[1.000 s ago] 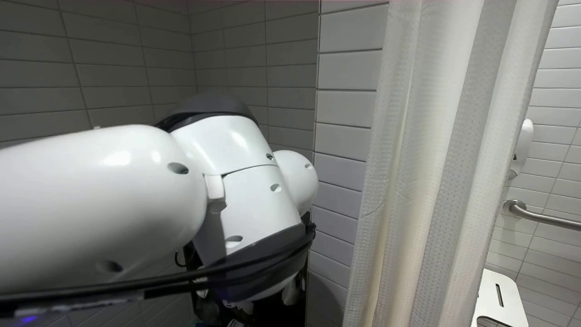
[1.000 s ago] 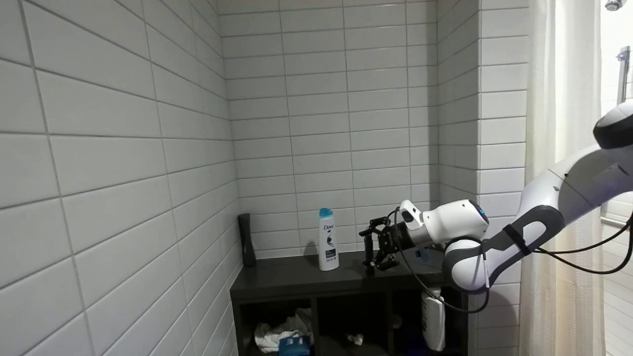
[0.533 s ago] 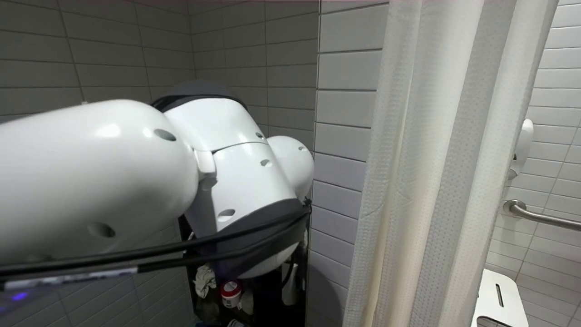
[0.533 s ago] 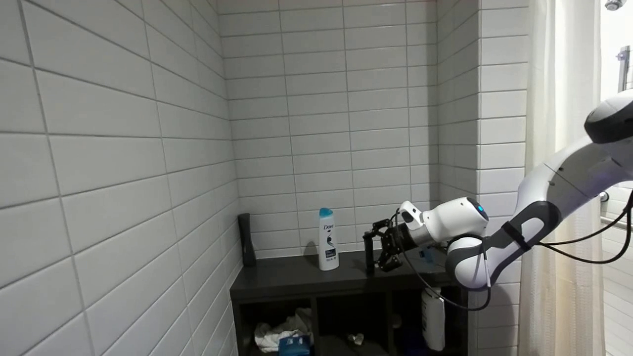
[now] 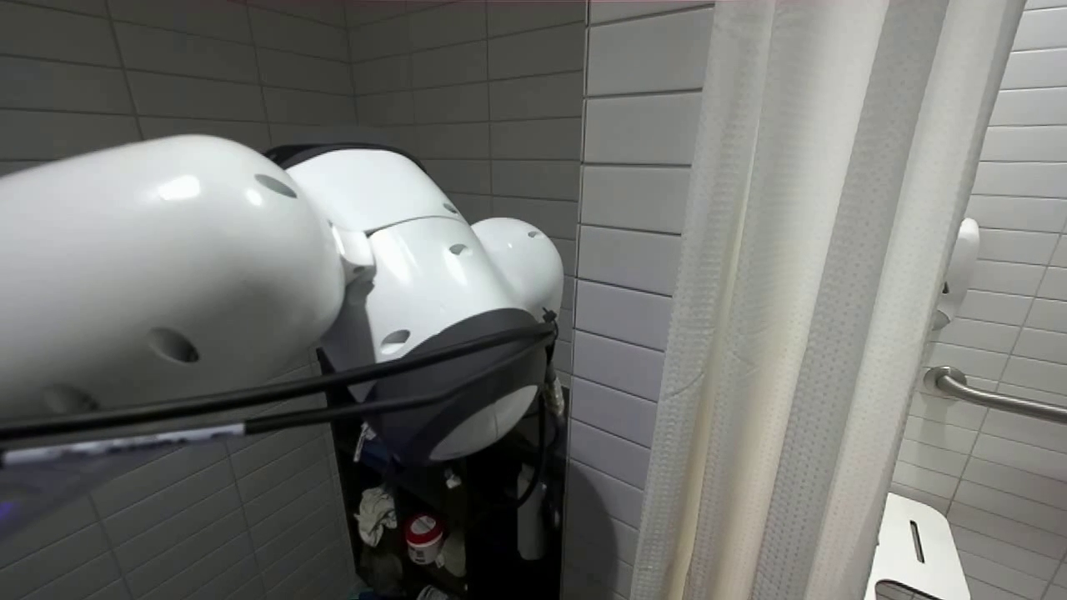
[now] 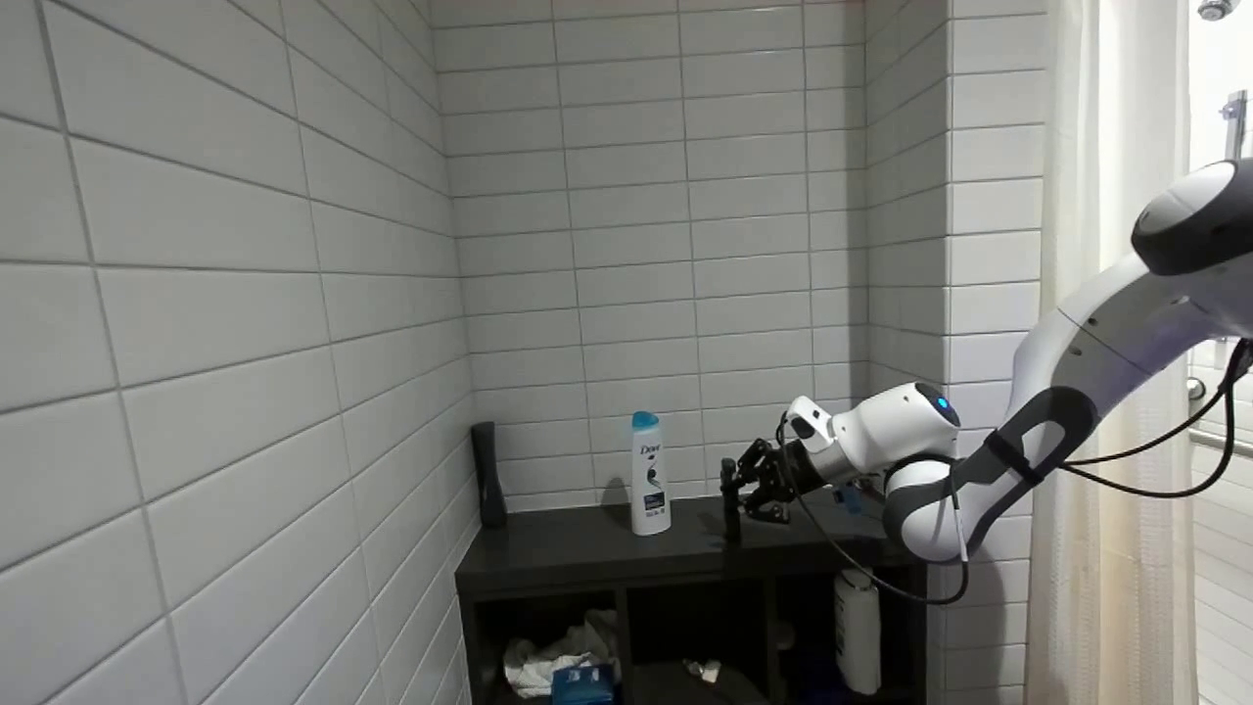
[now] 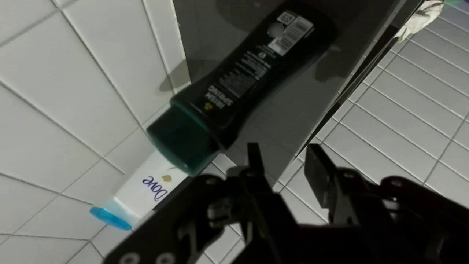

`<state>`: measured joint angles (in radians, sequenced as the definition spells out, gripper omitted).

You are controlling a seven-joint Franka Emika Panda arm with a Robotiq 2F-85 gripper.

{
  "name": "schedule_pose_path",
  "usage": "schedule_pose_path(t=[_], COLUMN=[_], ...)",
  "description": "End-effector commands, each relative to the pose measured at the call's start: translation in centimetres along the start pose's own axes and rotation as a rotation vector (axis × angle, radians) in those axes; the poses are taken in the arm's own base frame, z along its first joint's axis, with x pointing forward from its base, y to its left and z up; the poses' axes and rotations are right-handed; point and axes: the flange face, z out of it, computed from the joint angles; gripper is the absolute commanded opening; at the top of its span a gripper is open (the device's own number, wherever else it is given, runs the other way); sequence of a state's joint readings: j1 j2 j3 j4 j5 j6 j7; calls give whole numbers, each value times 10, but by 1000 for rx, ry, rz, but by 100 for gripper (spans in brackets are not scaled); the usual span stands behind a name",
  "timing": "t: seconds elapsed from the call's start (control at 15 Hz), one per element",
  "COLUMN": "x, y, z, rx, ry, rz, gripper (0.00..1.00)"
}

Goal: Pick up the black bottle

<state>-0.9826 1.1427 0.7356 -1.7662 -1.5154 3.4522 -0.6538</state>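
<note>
The black bottle (image 7: 249, 69), with a dark green cap and an Irish Spring label, fills the upper middle of the wrist view. In an exterior view that black bottle (image 6: 731, 504) stands upright on the dark shelf unit, just left of my gripper (image 6: 762, 485). Seen from the wrist, the gripper (image 7: 284, 152) is partly open, a gap between its fingers and nothing in it. The bottle lies up and left of both fingertips, outside the gap. Whether the hand touches it, I cannot tell. The arm hides bottle and gripper in an exterior view.
A white Dove bottle (image 6: 649, 480) with a blue cap stands left of the black bottle. Farther left, a tall dark object (image 6: 487, 477) leans near the wall. The shelf unit (image 6: 548, 548) holds cloths and a white bottle (image 6: 858, 632) below. A curtain (image 5: 792, 292) hangs beside the arm.
The jaws have drawn closer together, and the hand sits slightly farther right of the black bottle. The arm's upper links have shifted upward. The bottle looks unmoved.
</note>
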Motion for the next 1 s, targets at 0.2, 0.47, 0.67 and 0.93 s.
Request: schedule_pose_path(t=[0.2, 0.47, 0.67, 0.93], x=[5, 2, -4, -12], y=[6, 8, 17, 18], z=[-2, -3, -7, -5], rx=[13, 16, 24, 41], ry=[-18, -32, -66, -90], rz=[-27, -74, -202, -360], gripper=[0, 0, 30, 56])
